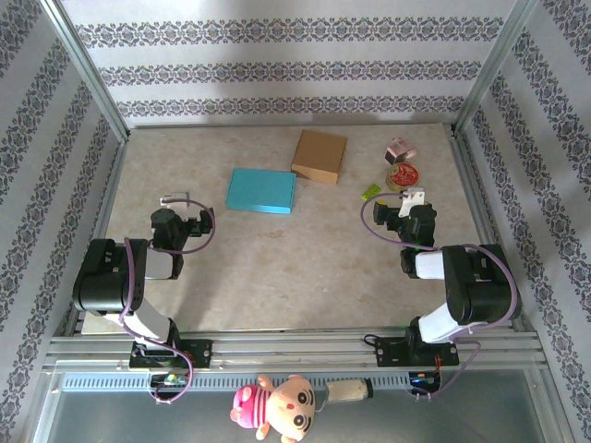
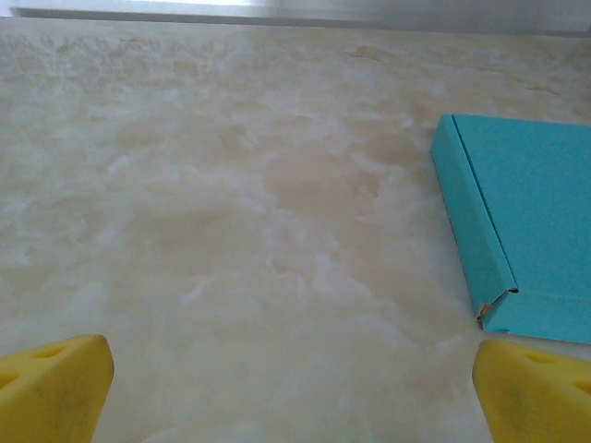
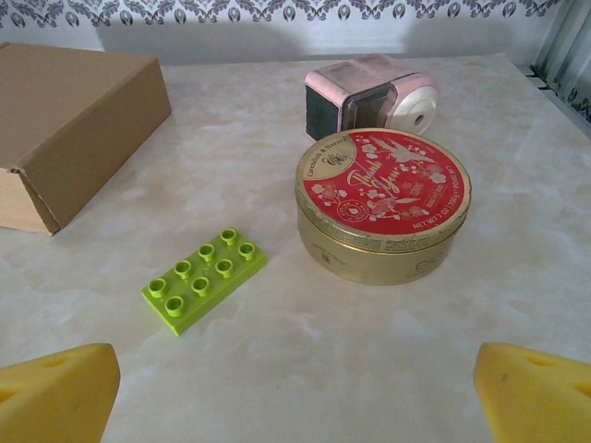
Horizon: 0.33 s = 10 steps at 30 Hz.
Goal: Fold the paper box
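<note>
Plainly, the teal box (image 2: pixel 537 231) lies ahead-right of the left claw (image 2: pixel 294 395).

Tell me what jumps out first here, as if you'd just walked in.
The turquoise box lies mid-table, with a brown cardboard box just beyond it to the right. Over on the right sit a red-lidded gold tin, a green brick and a pink gadget. A plush doll lies below the arm bases.
</note>
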Available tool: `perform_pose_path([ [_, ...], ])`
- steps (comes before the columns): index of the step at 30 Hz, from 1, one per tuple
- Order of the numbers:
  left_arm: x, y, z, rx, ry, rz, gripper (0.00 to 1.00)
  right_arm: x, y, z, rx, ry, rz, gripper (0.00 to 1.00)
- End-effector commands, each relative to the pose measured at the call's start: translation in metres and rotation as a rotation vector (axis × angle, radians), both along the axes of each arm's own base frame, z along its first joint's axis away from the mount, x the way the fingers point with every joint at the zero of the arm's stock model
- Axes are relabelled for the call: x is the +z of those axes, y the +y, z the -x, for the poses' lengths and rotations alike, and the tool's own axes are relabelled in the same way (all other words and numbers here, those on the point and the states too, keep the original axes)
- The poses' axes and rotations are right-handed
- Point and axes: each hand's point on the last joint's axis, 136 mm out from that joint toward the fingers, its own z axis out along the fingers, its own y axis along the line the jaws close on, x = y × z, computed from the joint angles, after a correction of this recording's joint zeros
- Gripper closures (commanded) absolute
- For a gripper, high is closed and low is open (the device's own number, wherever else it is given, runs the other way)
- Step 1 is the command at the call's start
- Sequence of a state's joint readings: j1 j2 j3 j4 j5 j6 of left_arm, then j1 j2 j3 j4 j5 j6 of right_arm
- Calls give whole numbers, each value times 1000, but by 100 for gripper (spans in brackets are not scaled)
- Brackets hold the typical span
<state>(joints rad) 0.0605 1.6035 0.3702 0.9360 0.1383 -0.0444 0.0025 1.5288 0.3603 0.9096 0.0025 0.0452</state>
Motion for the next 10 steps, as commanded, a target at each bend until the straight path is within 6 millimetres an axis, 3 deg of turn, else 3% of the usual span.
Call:
perform_pose_path([
  [1,14,-2,-5,-12,-53,-20,0,15,0,-7,-1,-48,15,2],
  [10,14,-3,-4,-17,-52,-19,0,14,1,-7,-6,-45,23,2],
])
